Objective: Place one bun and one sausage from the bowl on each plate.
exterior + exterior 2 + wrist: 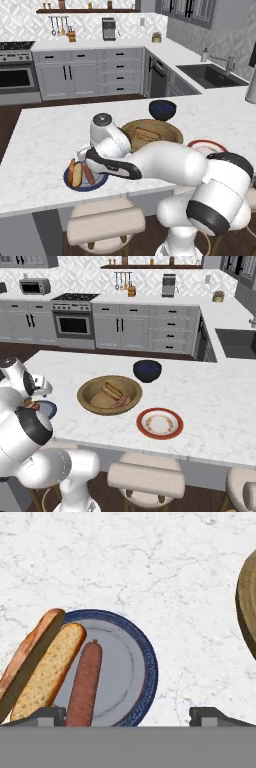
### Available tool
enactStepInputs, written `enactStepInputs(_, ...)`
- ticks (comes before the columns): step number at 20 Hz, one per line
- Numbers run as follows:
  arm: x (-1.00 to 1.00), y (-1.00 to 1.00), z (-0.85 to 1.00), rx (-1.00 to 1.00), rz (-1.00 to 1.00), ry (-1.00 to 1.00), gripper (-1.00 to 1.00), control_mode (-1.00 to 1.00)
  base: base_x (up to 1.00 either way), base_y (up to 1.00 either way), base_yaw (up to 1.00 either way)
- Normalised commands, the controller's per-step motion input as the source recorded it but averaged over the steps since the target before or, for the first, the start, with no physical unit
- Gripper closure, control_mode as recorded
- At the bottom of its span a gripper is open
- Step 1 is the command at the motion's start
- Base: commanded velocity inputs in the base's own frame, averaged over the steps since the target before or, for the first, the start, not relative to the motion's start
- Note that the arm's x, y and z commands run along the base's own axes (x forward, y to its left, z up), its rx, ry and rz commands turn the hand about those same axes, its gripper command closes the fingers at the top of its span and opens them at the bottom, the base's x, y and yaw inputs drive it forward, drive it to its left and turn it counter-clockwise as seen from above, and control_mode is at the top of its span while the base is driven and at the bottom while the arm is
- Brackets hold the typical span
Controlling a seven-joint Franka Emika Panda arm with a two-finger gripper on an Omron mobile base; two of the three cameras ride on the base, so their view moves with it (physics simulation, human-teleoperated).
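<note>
The blue-grey plate (122, 677) lay directly below the gripper (127, 714), carrying a split bun (37, 667) and a sausage (85, 684) side by side, the bun overhanging the rim on the side away from the wooden bowl (247, 607). The gripper stood wide apart and held nothing, its tips above the plate. The wooden bowl (110, 394), just beside the plate, held another bun (112, 390) and sausage (120, 401); beyond it the red-rimmed white plate (160, 423) sat bare on the worktop (210, 401). Judged: this plate was served; the arm should lift straight clear before swinging to the bowl, to avoid nudging the overhanging bun.
</note>
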Motion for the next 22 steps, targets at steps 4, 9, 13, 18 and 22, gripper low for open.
enactStepInputs(4,0.0,-0.96,0.68,-0.02,0.0,0.0,-1.0,-1.0,0.0,0.0,0.0)
enactStepInputs(9,0.13,-0.95,0.57,-0.11,0.0,0.09,-1.0,-1.0,0.0,0.0,0.0)
enactStepInputs(13,0.7,-1.0,0.02,-0.2,0.0,0.24,-1.0,-1.0,0.0,0.0,0.0)
enactStepInputs(18,1.0,-0.95,-0.46,-0.19,0.0,0.28,-1.0,-1.0,0.0,0.0,0.0)
enactStepInputs(22,0.87,-0.9,-0.37,-0.06,0.02,0.13,-1.0,-1.0,0.0,0.0,0.0)
